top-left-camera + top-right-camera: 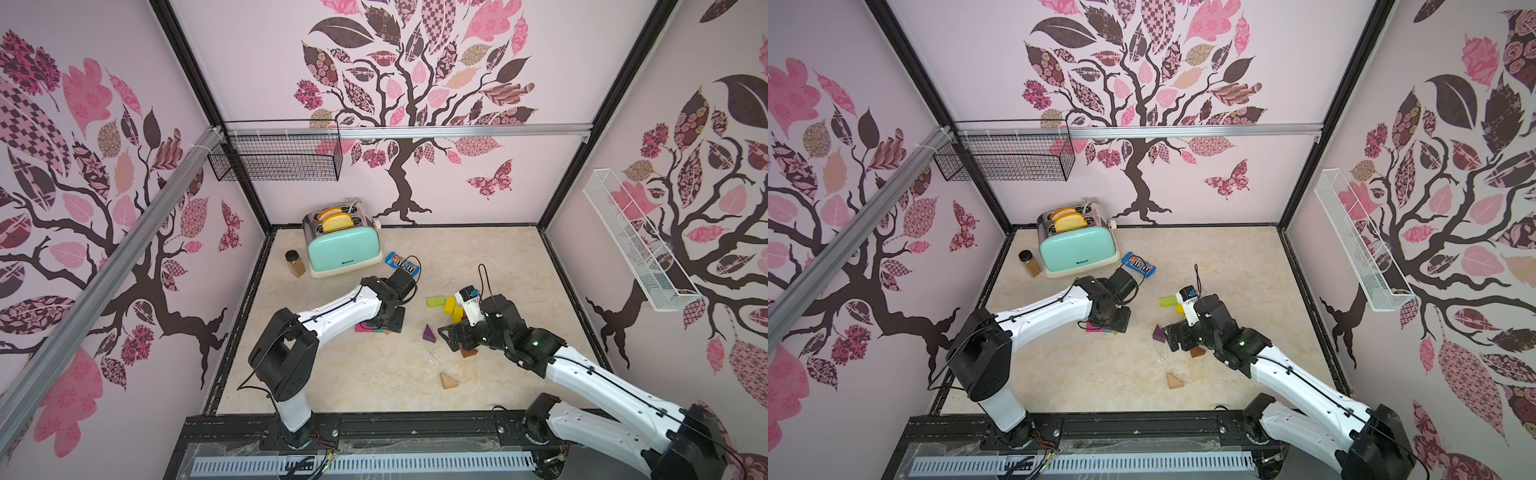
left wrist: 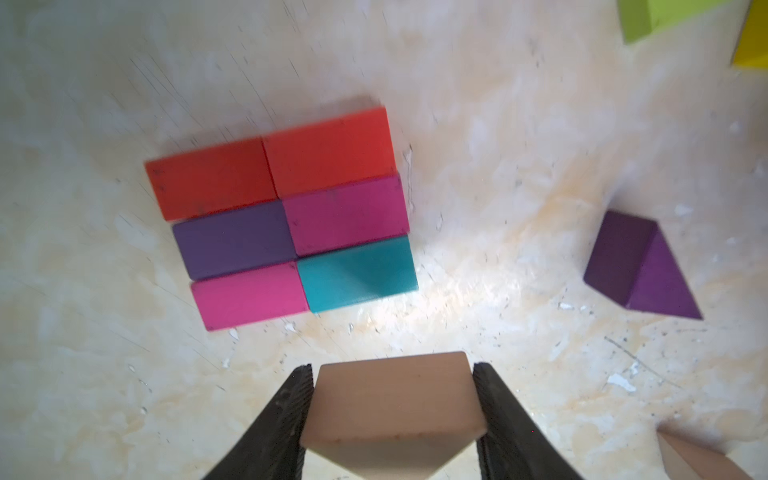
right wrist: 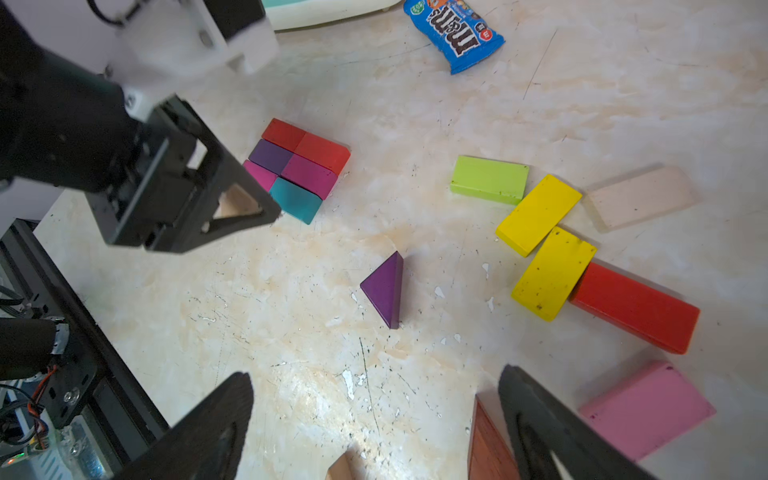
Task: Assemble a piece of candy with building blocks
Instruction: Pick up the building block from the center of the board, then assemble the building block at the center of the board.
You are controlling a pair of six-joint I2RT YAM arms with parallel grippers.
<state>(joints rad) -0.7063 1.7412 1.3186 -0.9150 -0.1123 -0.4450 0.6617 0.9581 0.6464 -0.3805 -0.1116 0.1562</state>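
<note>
A tan triangle block [image 2: 390, 399] is gripped between the jaws of the left gripper [image 2: 392, 368], close to a flat rectangle of six blocks [image 2: 286, 212] in red, purple, magenta, pink and teal. The right gripper [image 3: 374, 374] is held wide open and empty near a purple triangle [image 3: 384, 291], with a green block [image 3: 489, 179] and yellow blocks [image 3: 538, 214] lying loose nearby.

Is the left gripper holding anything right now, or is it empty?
Holding. In the left wrist view, the left gripper is closed on a tan triangle block, with its jaws touching both sides of the block.
</note>
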